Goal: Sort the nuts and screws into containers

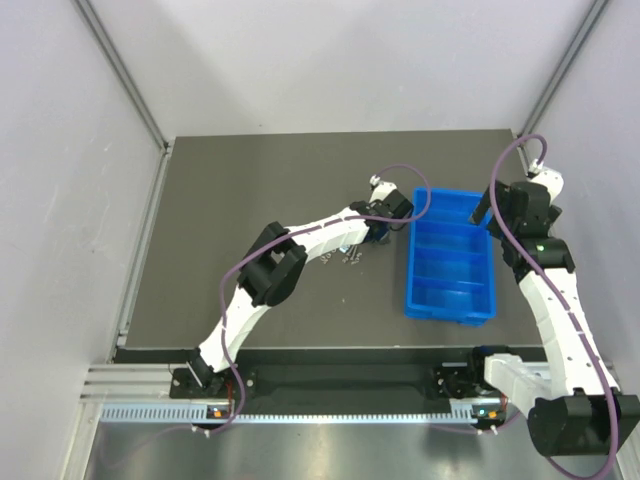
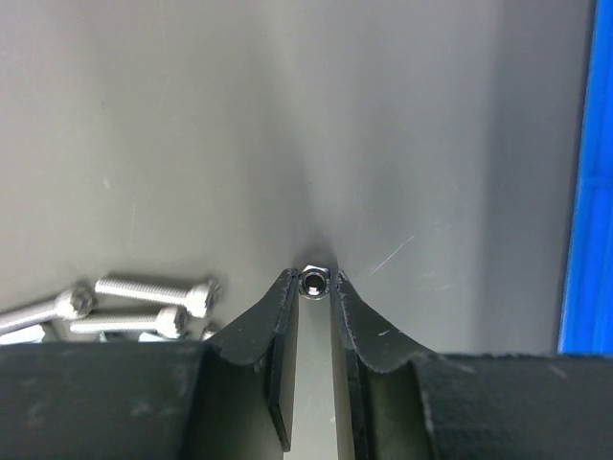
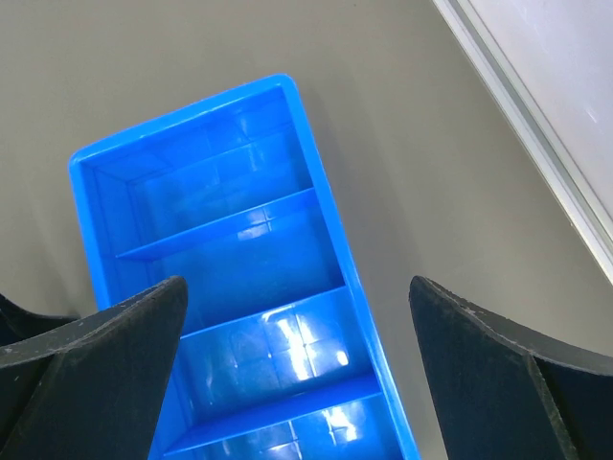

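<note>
The left gripper (image 2: 313, 292) pinches a nut (image 2: 313, 282) between its fingertips on the dark table (image 2: 192, 144), with screws (image 2: 153, 289) lying just beside, while the right gripper (image 3: 297, 286) hangs spread wide above the blue tray (image 3: 182, 113).

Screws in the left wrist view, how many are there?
3, left of the fingers: uppermost screw, lower screw, left-edge screw. Others may be hidden.

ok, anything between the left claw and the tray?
Bare table up to the tray, left wrist view. The left claw pinches a nut; screws lie opposite.
</note>
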Controlling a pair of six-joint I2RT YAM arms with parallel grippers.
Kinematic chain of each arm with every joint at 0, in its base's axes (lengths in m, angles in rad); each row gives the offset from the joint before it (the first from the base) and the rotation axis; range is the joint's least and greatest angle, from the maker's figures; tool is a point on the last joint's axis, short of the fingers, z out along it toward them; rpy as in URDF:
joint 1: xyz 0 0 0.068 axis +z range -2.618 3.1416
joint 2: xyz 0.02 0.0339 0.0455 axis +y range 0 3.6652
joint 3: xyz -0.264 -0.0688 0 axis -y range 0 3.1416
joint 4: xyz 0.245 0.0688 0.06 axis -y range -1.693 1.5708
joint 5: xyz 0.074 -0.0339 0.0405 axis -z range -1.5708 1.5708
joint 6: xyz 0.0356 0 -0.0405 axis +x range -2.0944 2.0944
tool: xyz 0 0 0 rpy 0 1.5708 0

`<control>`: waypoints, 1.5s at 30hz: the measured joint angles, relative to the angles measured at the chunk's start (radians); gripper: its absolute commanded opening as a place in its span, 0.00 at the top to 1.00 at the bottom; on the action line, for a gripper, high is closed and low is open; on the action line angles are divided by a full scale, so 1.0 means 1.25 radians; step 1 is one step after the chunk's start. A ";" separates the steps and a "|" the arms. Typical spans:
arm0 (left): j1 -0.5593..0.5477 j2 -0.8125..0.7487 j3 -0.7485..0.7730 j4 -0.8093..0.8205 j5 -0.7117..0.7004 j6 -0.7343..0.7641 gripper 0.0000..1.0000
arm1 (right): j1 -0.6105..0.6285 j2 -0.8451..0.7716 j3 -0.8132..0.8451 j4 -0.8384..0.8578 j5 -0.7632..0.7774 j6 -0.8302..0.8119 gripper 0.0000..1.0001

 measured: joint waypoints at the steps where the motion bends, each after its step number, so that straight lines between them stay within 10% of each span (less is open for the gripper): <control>1: 0.000 -0.003 -0.003 0.000 0.002 0.004 0.80 | 0.000 0.000 -0.003 0.005 0.000 0.000 0.00; 30: -0.192 -0.238 -0.053 0.072 0.115 0.081 0.70 | -0.026 -0.045 -0.009 -0.081 0.106 0.034 0.00; 36: -0.148 -0.268 -0.094 0.074 0.031 0.073 0.49 | -0.026 -0.058 -0.009 -0.079 0.092 0.021 0.00; 45: 0.047 -0.397 -0.350 0.049 0.014 -0.028 0.49 | -0.026 -0.047 -0.025 -0.048 -0.040 -0.004 0.00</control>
